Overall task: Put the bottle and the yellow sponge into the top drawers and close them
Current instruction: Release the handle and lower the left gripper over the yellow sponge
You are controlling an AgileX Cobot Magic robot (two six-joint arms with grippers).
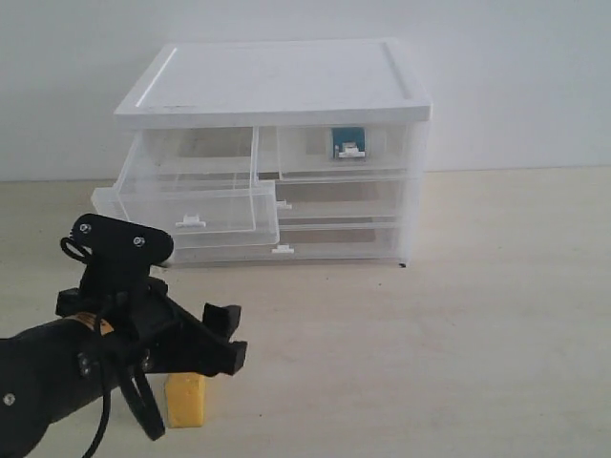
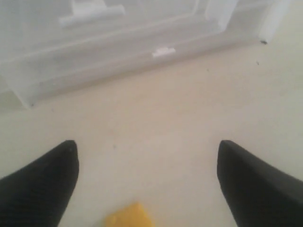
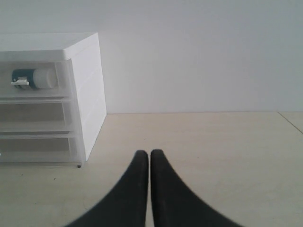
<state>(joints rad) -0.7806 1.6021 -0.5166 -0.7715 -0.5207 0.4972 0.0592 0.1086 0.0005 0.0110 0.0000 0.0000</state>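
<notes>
I see translucent glossy plastic top drawers (image 1: 205, 205), smooth white plastic cabinet top (image 1: 277, 81), matt foam yellow sponge (image 1: 187, 401), matt black left gripper (image 2: 147, 153), smooth matt counter (image 1: 458, 315)

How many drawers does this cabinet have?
4. The top-left drawer is pulled open; the top-right drawer is closed with the bottle inside; the middle drawer and bottom drawer, both full-width, are closed below.
</notes>
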